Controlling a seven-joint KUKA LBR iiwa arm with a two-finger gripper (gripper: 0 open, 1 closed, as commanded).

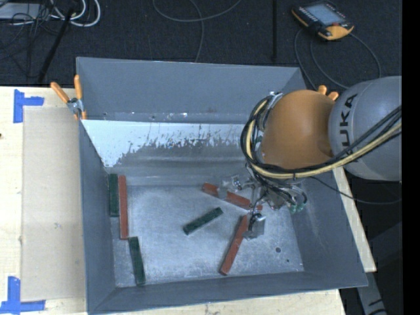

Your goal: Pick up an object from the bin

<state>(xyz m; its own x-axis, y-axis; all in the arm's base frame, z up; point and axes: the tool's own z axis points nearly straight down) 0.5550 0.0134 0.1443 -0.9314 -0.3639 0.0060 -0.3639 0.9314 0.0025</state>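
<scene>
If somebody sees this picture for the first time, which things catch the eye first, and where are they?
The big orange cover on the arm's wrist stands out at the right, with the gripper below it, at the upper end of a long red-brown stick on the right of the bin floor. A dark green stick lies alone in the middle, and a row of sticks lines the left wall.

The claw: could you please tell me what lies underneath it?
Under the claw lies the upper end of a long red-brown flat bar; another red-brown bar, about as long, also lies under it, between its fingers. Whether they touch is covered, as is the bin floor beneath the orange wrist cover.
</scene>
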